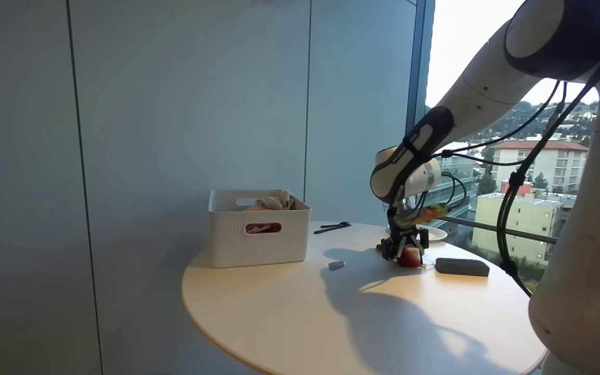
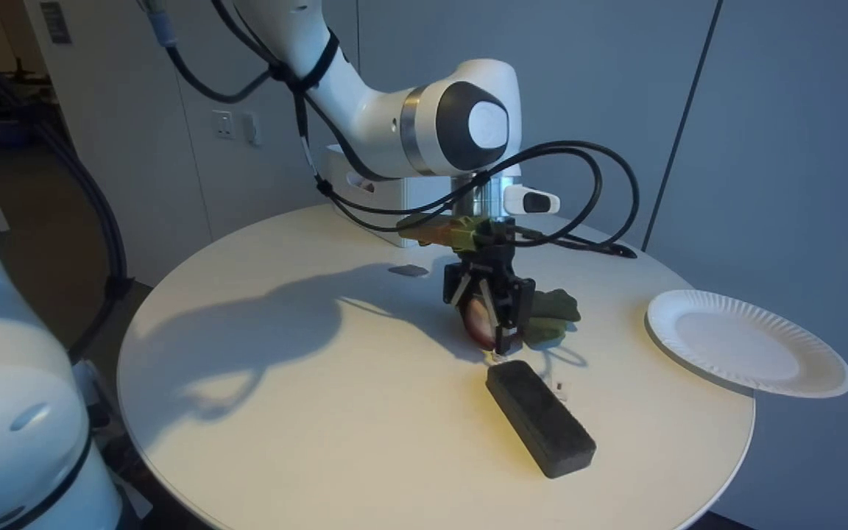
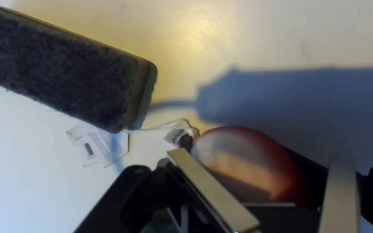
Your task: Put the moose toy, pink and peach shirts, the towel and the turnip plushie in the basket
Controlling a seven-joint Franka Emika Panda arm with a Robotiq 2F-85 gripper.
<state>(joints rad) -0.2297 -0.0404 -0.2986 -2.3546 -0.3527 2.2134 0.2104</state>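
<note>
The turnip plushie [image 1: 410,258] lies on the table, red and white with green leaves that show in an exterior view [image 2: 553,316]. My gripper [image 2: 484,335] is lowered around it, fingers spread on either side. In the wrist view the plushie [image 3: 244,161] sits between the fingers, close to the left one, with a dark gap before the right one. White tags [image 3: 104,145] trail from its tip. The white basket [image 1: 258,250] stands at the table's far side, holding beige and peach cloth [image 1: 276,202] and something pink [image 1: 262,228]. Moose, shirts and towel cannot be told apart there.
A dark grey block [image 2: 540,419] lies right beside the plushie, touching its tags in the wrist view [image 3: 60,64]. A white paper plate [image 2: 748,346] overhangs the table edge. Dark utensils [image 1: 332,227] and a small grey scrap [image 1: 336,265] lie near the basket.
</note>
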